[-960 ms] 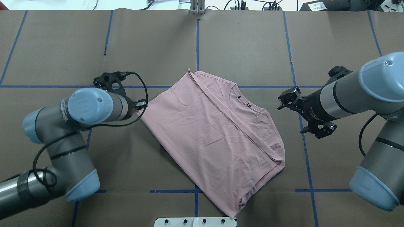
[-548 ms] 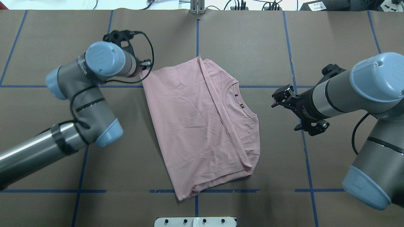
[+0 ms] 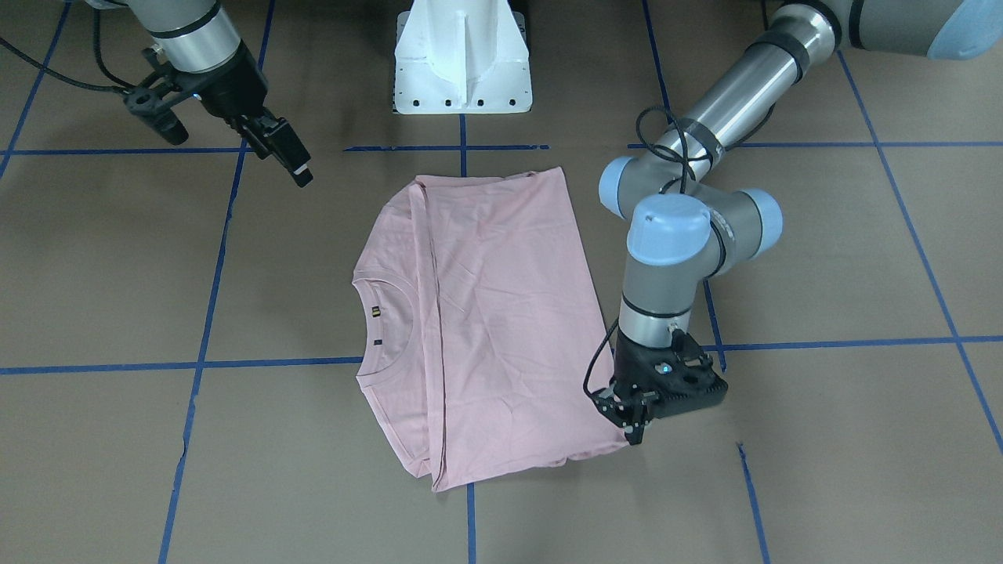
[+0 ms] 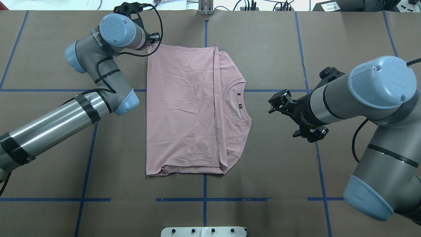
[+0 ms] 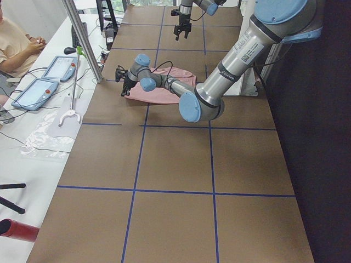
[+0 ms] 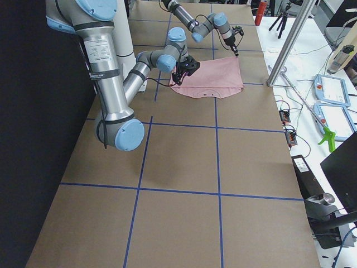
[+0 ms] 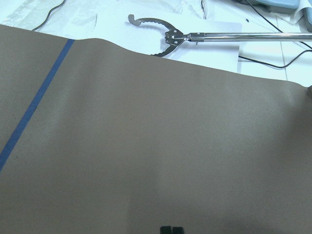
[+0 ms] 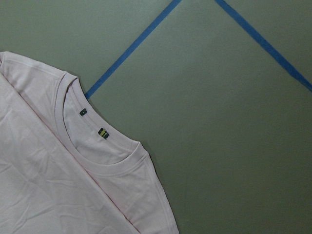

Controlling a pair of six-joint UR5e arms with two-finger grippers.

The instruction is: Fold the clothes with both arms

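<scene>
The pale pink T-shirt (image 4: 184, 112) lies folded lengthwise on the brown table, plain side up, its ribbed collar (image 4: 238, 105) toward my right arm. It also shows in the front-facing view (image 3: 501, 313) and in the right wrist view (image 8: 58, 185). My left gripper (image 3: 635, 427) is shut on the shirt's far left corner, low at the table; in the overhead view the left gripper (image 4: 154, 42) is partly hidden under its wrist. My right gripper (image 4: 274, 103) hovers open and empty just right of the collar, apart from the cloth; it also shows in the front-facing view (image 3: 286, 153).
The white pedestal base (image 3: 462, 55) stands at the near middle edge. Blue tape lines (image 4: 204, 29) cross the table. Beyond the far edge lie a metal grabber tool (image 7: 195, 35), tablets (image 5: 55, 68) and a metal post (image 5: 82, 38); a seated person (image 5: 16, 46) is there.
My left gripper has pulled the shirt's corner away from the robot, swinging the shirt from slanted to square with the tape lines. My right gripper has moved left toward the collar.
</scene>
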